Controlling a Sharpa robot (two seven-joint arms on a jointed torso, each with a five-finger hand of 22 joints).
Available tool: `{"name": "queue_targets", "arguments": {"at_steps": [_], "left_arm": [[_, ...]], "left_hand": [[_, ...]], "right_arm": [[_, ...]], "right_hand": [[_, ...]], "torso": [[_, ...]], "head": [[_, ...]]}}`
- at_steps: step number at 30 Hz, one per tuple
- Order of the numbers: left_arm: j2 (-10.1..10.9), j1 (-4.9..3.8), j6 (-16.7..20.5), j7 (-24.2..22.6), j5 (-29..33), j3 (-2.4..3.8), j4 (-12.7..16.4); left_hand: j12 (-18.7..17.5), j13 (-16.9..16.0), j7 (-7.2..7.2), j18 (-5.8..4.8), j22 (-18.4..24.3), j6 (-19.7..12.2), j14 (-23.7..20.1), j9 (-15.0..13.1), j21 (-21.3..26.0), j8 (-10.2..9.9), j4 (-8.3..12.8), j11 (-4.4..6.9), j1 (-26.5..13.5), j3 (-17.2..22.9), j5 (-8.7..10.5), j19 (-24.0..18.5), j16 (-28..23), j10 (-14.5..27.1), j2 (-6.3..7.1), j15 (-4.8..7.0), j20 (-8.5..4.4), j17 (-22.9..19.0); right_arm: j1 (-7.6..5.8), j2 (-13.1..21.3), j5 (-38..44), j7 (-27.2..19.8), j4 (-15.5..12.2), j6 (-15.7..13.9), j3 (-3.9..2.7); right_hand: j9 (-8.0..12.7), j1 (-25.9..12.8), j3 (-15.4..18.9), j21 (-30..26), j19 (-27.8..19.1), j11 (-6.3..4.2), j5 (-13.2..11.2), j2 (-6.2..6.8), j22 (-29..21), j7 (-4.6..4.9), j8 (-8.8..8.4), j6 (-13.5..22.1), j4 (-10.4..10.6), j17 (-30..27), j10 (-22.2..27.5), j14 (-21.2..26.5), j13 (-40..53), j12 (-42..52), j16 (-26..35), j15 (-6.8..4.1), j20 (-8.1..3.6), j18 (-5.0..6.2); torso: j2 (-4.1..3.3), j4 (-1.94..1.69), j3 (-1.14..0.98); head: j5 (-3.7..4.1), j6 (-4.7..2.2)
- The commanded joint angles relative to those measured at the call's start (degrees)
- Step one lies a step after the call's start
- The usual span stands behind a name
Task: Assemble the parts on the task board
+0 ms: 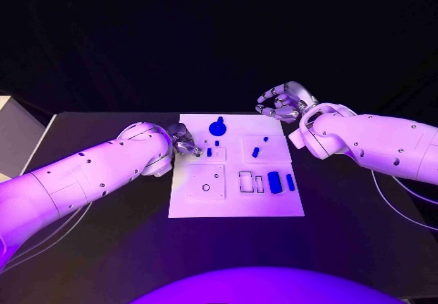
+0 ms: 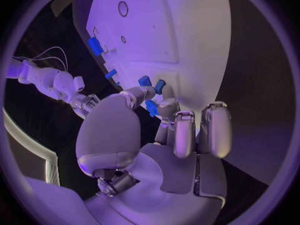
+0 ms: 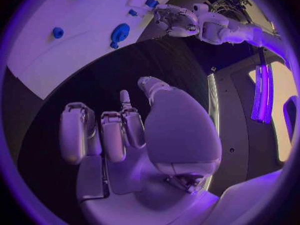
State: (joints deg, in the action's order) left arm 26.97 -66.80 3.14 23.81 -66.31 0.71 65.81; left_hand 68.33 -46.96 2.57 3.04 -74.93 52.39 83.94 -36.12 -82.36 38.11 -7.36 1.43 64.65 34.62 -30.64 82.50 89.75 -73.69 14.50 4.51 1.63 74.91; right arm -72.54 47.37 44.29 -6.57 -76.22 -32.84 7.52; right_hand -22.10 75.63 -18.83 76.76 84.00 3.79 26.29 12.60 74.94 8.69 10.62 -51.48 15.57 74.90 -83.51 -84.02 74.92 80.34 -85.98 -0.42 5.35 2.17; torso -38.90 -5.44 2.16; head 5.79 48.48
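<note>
Assembly incomplete: several parts (image 1: 275, 182) lie loose on the task board (image 1: 235, 209). Left hand (image 1: 184, 140) pinches a small blue part; right hand (image 1: 283, 101) curled, holding nothing.

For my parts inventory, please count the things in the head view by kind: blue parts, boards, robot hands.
Blue parts: 7
Task board: 1
Hands: 2, left hand and right hand
Total: 10

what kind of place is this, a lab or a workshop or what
Probably a robotics lab or demo bench. A black table carries just a white task board with small blue parts, and the left hand holds one part above the board under coloured light.
</note>
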Motion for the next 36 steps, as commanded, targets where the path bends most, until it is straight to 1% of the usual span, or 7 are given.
{"name": "queue_targets", "arguments": {"at_steps": [1, 12, 19, 27, 34, 35, 36], "left_arm": [[-0.2, 0.37, -1.6, 0.7, 1.0, -0.25, 0.1], [0.4, 0.38, -0.8, 1.5, 0.7, -0.24, 0.4], [1.3, 0.39, 0.2, 2.0, 0.2, -0.13, 1.1], [2.1, 0.39, 1.5, 2.5, 0.0, 0.05, 1.8], [2.4, 0.39, 2.2, 2.2, 0.7, 0.09, 2.1], [2.4, 0.39, 2.3, 2.1, 0.9, 0.1, 2.1], [2.4, 0.39, 2.4, 2.0, 1.1, 0.1, 2.1]], "left_hand": [[0.0, -0.1, 0.13, 0.0, -4.9, 0.6, 5.7, 0.2, 0.3, -0.5, -1.1, -0.02, -0.6, -1.7, 0.19, -0.3, -0.3, 0.6, 0.2, 0.07, 0.01, 14.0], [0.1, -0.3, 0.28, 0.02, -4.8, 1.1, 5.7, 0.6, 0.5, -1.4, -3.8, -0.16, -0.4, -6.6, 1.69, -0.3, -0.4, 0.8, 0.84, -0.04, 0.05, 13.8], [0.2, -0.4, 0.29, 0.03, -4.7, 1.4, 5.7, 0.8, 0.6, -1.8, -5.8, -0.18, 0.5, -9.2, 4.14, -0.3, -0.4, 0.8, 0.75, -0.07, 0.08, 13.9], [0.0, -0.2, 0.47, 0.11, -4.4, 1.4, 5.6, 0.8, 0.8, -2.2, -9.1, -0.34, 0.3, -11.8, 5.03, -0.4, -0.5, 1.1, 0.59, -0.19, 0.16, 13.6], [0.0, -0.2, 0.52, 0.13, -4.4, 1.4, 5.6, 0.8, 0.9, -2.3, -9.4, -0.39, 0.1, -12.2, 5.11, -0.5, -0.5, 1.1, 0.47, -0.23, 0.18, 13.5], [0.0, -0.1, 0.59, 0.13, -4.4, 1.4, 5.6, 0.8, 0.9, -2.4, -9.5, -0.47, -0.8, -13.3, 5.51, -0.5, -0.6, 1.1, 0.1, -0.3, 0.24, 13.5], [0.0, -0.2, 0.62, 0.14, -4.3, 1.4, 5.6, 0.8, 1.0, -2.5, -9.3, -0.54, -1.8, -14.1, 8.1, -0.5, -0.6, 1.1, -0.26, -0.4, 0.27, 13.5]], "right_arm": [[0.02, 0.0, 0.5, -0.7, 0.0, 0.1, -0.02], [0.02, 0.0, 0.5, -0.7, 0.0, 0.1, -0.02], [0.02, 0.0, 0.5, -0.7, 0.0, 0.0, -0.02], [0.02, 0.0, 0.5, -0.7, 0.0, 0.0, -0.02], [0.02, 0.0, 0.5, -0.7, 0.0, 0.0, -0.02], [0.02, 0.0, 0.5, -0.7, 0.0, 0.0, -0.02], [0.02, 0.0, 0.5, -0.7, 0.0, 0.0, -0.02]], "right_hand": [[-0.1, -0.5, -0.2, -0.2, 1.6, -0.11, 0.3, 0.26, 7.1, 0.06, -0.39, 0.3, 0.0, 6.1, -0.3, -3.9, 7.5, 0.1, 0.3, -0.33, -0.34, 0.66], [-0.1, -0.5, -0.3, -0.3, 1.6, -0.11, 0.4, 0.3, 7.0, 0.07, -0.43, 0.4, -0.1, 5.9, -0.3, -3.8, 7.4, 0.0, 0.4, -0.33, -0.34, 0.68], [-0.1, -0.5, -0.3, -0.3, 1.6, -0.11, 0.4, 0.3, 7.0, 0.07, -0.43, 0.4, -0.1, 5.9, -0.3, -3.8, 7.4, 0.0, 0.4, -0.33, -0.34, 0.68], [-0.1, -0.5, -0.3, -0.3, 1.6, -0.11, 0.4, 0.3, 7.0, 0.07, -0.43, 0.4, -0.1, 5.9, -0.3, -3.8, 7.4, 0.0, 0.4, -0.33, -0.34, 0.68], [-0.1, -0.5, -0.3, -0.3, 1.6, -0.11, 0.4, 0.3, 7.0, 0.07, -0.43, 0.4, -0.1, 5.9, -0.3, -3.8, 7.4, 0.0, 0.4, -0.33, -0.34, 0.68], [-0.1, -0.5, -0.3, -0.3, 1.6, -0.11, 0.4, 0.3, 7.0, 0.07, -0.43, 0.4, -0.1, 5.9, -0.3, -3.8, 7.4, 0.0, 0.4, -0.33, -0.34, 0.68], [-0.1, -0.5, -0.3, -0.3, 1.6, -0.11, 0.4, 0.3, 7.0, 0.07, -0.43, 0.4, -0.1, 5.9, -0.3, -3.8, 7.4, 0.0, 0.4, -0.33, -0.34, 0.68]], "torso": [[0.01, -0.02, 0.01], [-0.02, 0.02, 0.02], [0.0, -0.03, 0.0], [-0.01, -0.05, 0.05], [-0.02, -0.03, 0.01], [-0.02, -0.03, 0.01], [-0.02, -0.03, 0.01]], "head": [[0.04, 0.03], [0.02, -0.11], [0.07, -0.11], [0.08, -0.14], [-0.04, -0.23], [-0.04, -0.23], [-0.04, -0.23]]}}
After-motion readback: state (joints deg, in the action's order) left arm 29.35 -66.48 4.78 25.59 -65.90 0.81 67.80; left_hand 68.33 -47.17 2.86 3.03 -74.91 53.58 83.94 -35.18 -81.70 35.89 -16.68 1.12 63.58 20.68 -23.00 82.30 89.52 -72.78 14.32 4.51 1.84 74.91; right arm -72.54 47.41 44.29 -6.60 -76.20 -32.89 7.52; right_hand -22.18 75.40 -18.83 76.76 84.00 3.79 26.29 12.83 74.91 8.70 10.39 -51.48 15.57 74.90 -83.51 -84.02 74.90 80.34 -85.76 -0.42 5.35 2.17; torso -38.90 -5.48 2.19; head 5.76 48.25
